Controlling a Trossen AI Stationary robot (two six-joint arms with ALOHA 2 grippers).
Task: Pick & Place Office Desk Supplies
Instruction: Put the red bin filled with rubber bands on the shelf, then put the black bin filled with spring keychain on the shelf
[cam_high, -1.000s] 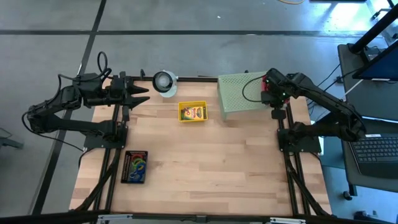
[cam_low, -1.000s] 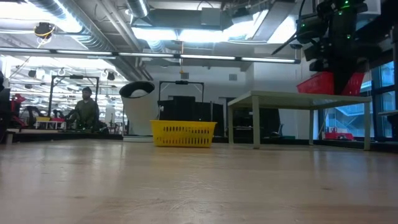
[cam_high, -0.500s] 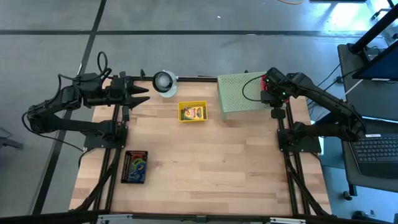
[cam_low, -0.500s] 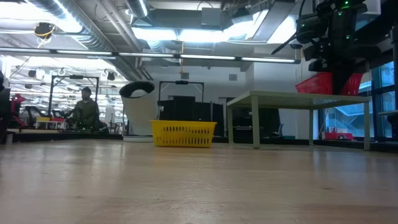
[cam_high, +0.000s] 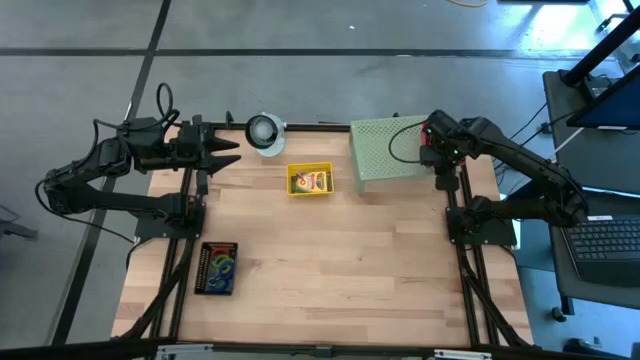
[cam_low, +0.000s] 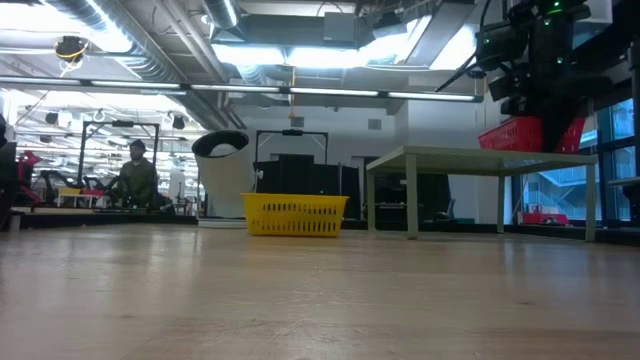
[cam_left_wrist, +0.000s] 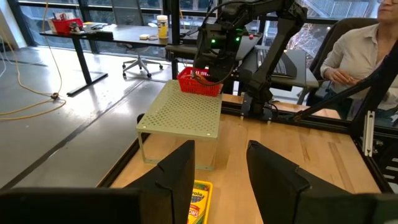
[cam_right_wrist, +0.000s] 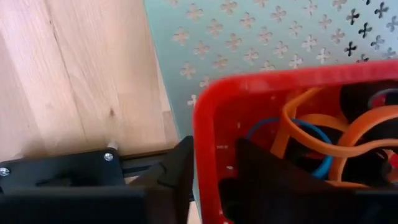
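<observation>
A red basket (cam_right_wrist: 267, 87) holding orange and blue rubber bands (cam_right_wrist: 311, 134) stands on the right end of the pale green perforated stand (cam_high: 385, 150). My right gripper (cam_right_wrist: 214, 171) points down over it, open, with one finger on each side of the basket's wall. A yellow basket (cam_high: 310, 180) with a crayon box (cam_left_wrist: 198, 202) sits on the table left of the stand. My left gripper (cam_left_wrist: 217, 180) waits open and level at the table's far left (cam_high: 228, 152), holding nothing. My right gripper comes from above with one finger (cam_right_wrist: 177, 165) outside the red basket's side wall (cam_right_wrist: 208, 124) and the other (cam_right_wrist: 267, 180) inside it. Whether either finger touches the wall I cannot tell. The basket rests on the stand's top.
A round white-and-grey lamp (cam_high: 265, 130) sits at the far edge. A black box of coloured bands (cam_high: 217, 267) lies near the left edge. The table's middle is bare wood (cam_high: 340, 260). A seated person (cam_left_wrist: 357, 56) is beyond the table's right side.
</observation>
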